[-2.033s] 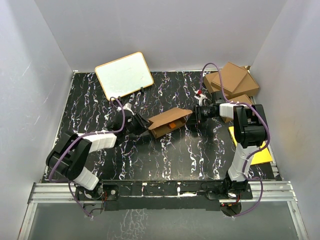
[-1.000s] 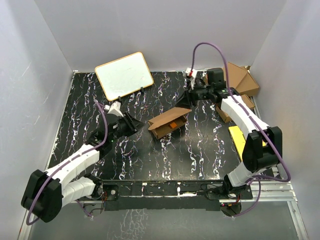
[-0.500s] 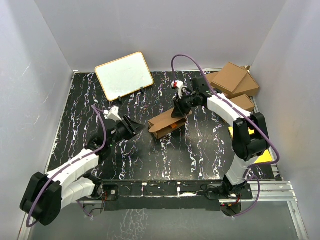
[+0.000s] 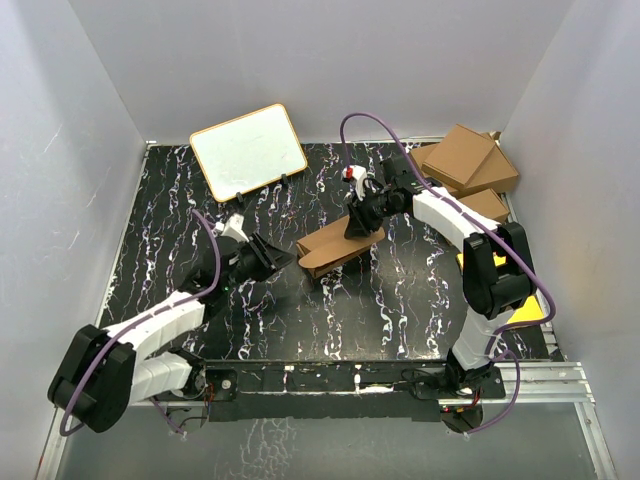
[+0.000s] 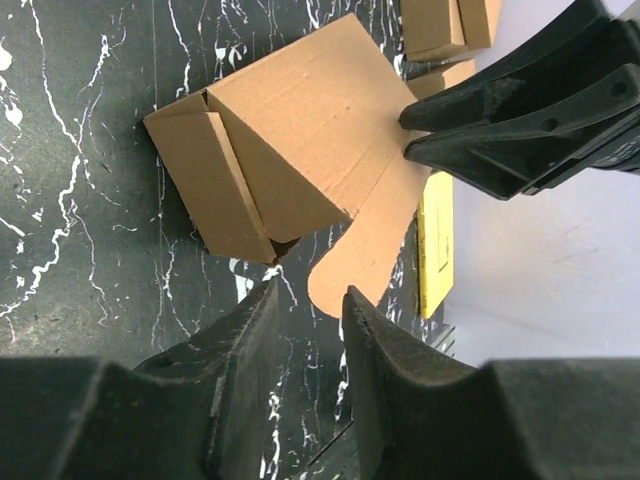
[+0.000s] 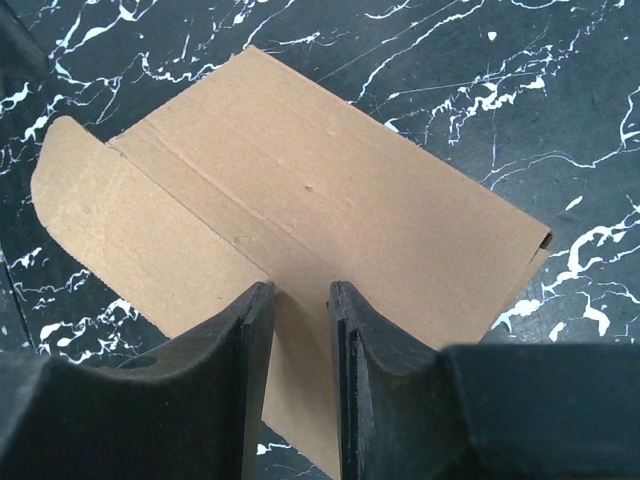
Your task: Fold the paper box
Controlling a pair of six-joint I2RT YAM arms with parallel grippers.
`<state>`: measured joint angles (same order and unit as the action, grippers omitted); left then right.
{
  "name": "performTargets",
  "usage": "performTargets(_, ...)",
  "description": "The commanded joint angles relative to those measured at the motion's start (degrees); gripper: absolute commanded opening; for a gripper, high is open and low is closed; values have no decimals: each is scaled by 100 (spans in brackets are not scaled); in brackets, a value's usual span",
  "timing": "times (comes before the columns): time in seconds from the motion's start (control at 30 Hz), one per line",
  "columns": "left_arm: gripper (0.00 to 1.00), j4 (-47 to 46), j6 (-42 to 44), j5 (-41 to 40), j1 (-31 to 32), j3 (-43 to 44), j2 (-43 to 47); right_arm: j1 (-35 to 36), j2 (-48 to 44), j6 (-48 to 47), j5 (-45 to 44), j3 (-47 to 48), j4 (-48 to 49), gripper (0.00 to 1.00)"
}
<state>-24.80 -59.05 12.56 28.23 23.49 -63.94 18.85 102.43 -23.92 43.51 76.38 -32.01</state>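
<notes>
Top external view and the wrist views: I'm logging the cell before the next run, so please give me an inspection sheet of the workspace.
Surface: black table with white veining.
Job's things: paper box lies mid-table, partly formed, one rounded flap loose.
Clutter: whiteboard at the back left; brown cartons and yellow sheet at the right.
End effectors: left end effector open, short of the box; right end effector open, tips against the box's top panel.
Cables: purple cables loop off both arms, clear of the box.
Surroundings: pale walls; nothing else seen.
</notes>
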Motion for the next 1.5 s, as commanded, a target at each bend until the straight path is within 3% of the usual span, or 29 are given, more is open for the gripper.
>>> performTargets(0.0,27,-32,-96,113,-20,181,-189,20,31,27,271,338,-1,34)
performTargets(0.2,17,-547,-264,332,-19,158,-918,19,69,79,378,483,-48,34)
performTargets(0.53,20,-1417,-413,563,-19,534,-2224,22,169,125,338,520,-51,34)
performTargets(0.8,24,-1682,-547,709,-21,769,-2722,37,245,152,301,545,-68,34)
performTargets(1.17,25,-1565,-599,695,-21,705,-2739,75,304,177,220,534,-72,34)
performTargets(1.47,27,188,-71,179,-36,479,-1176,74,345,187,57,596,-97,34)
